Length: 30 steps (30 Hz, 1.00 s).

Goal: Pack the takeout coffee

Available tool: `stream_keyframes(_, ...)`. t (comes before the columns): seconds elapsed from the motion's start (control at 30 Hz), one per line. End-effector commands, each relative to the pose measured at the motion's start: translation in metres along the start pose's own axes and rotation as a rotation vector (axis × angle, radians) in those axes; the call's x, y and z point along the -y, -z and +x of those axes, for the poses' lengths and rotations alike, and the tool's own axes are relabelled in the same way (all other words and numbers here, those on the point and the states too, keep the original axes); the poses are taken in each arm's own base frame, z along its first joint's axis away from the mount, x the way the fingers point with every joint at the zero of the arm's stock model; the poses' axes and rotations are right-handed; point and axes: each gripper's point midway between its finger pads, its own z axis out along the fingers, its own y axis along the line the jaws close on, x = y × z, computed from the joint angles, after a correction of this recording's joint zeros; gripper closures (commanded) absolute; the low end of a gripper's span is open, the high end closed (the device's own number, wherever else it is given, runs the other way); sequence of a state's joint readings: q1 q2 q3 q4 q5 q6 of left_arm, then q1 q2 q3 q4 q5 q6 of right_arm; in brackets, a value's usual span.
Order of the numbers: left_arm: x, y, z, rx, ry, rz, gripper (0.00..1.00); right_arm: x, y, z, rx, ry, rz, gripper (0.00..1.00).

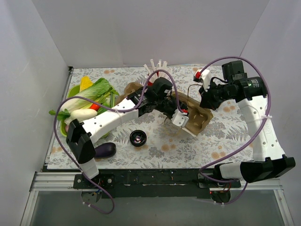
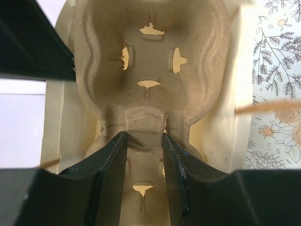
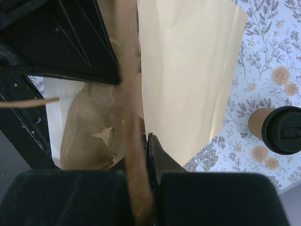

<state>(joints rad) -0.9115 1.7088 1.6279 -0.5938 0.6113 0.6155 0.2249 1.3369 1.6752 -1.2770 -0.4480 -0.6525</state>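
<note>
Floral-print table (image 1: 225,136) bearing, nearest, takeout coffee (image 1: 138,138) upright left of centre, probably light, crushable, best pinched under stiff rim; farther, left gripper (image 2: 144,136) clamped on middle ridge of cup carrier (image 2: 94,70), right gripper (image 3: 141,150) nipped shut on paper bag (image 3: 188,70).

Boxed in on three sides by plain white panels: a left wall (image 1: 28,70), a far wall (image 1: 150,28) and a right wall (image 1: 282,56), joined at straight corners. Spread over the table, a pale cloth (image 1: 178,148) printed with grey leaf sprigs and tan-orange blossoms, running from the far wall toward the near edge. Along that near edge, a black strip (image 1: 155,178) beside a silver metal rail (image 1: 54,181). Nearer still, a dull grey-green surface (image 1: 155,209). Lit softly and evenly, with only faint shadows on the cloth.
</note>
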Motion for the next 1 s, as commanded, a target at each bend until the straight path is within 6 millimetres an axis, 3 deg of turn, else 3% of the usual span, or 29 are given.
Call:
stream_keyframes(0.0, -0.007, -0.002, -0.010, -0.022, -0.100, 0.007, 1.00, -0.014, 0.005, 0.000, 0.023, 0.004, -0.017, 0.99)
stream_keyframes(0.23, -0.004, -0.005, 0.000, -0.089, -0.082, 0.053, 1.00, -0.021, 0.006, -0.002, 0.033, -0.011, -0.047, 0.99)
stream_keyframes(0.43, -0.008, 0.007, 0.004, -0.162, -0.077, 0.036, 1.00, -0.019, 0.004, 0.005, -0.001, -0.007, -0.040, 0.99)
stream_keyframes(0.63, -0.014, 0.020, -0.010, -0.141, -0.026, -0.018, 1.00, -0.017, -0.005, 0.015, -0.029, -0.015, -0.049, 0.99)
stream_keyframes(0.97, -0.025, 0.029, -0.013, -0.102, 0.050, -0.127, 1.00, -0.014, -0.006, 0.017, -0.046, -0.006, -0.047, 0.99)
